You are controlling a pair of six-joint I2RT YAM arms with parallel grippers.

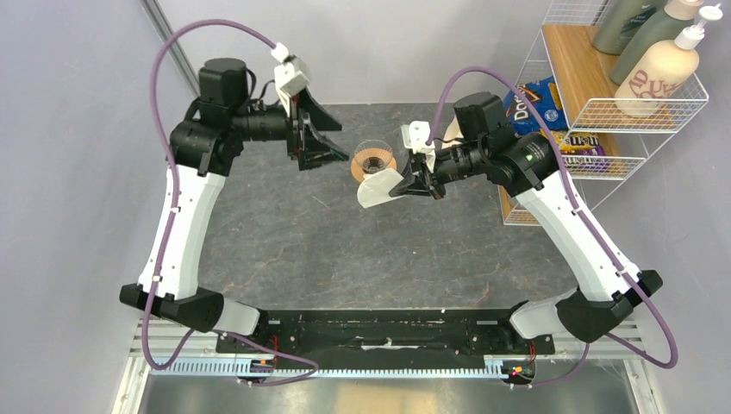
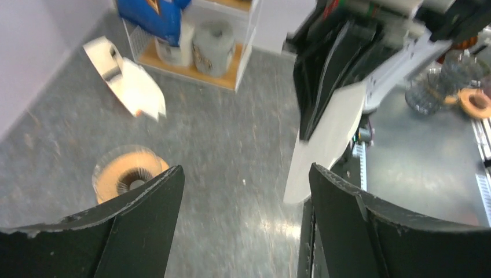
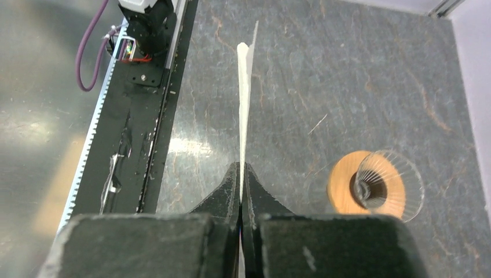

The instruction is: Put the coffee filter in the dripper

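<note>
The coffee filter (image 1: 377, 190) is a flat white paper held edge-up in my right gripper (image 1: 400, 185), well above the table. In the right wrist view the jaws are shut on the filter (image 3: 244, 98), seen edge-on, at my right gripper (image 3: 240, 169). The dripper (image 1: 375, 161), clear glass with an orange wooden ring, stands on the table just behind the filter; it also shows in the right wrist view (image 3: 373, 185). My left gripper (image 1: 345, 145) is open and empty, left of the dripper (image 2: 127, 174). The filter (image 2: 327, 139) hangs ahead of my left gripper (image 2: 244, 171).
A wire shelf (image 1: 595, 103) with snack bags and bottles stands at the right rear. A white folded paper object (image 2: 133, 87) lies on the table near the shelf. The black base rail (image 1: 379, 332) runs along the near edge.
</note>
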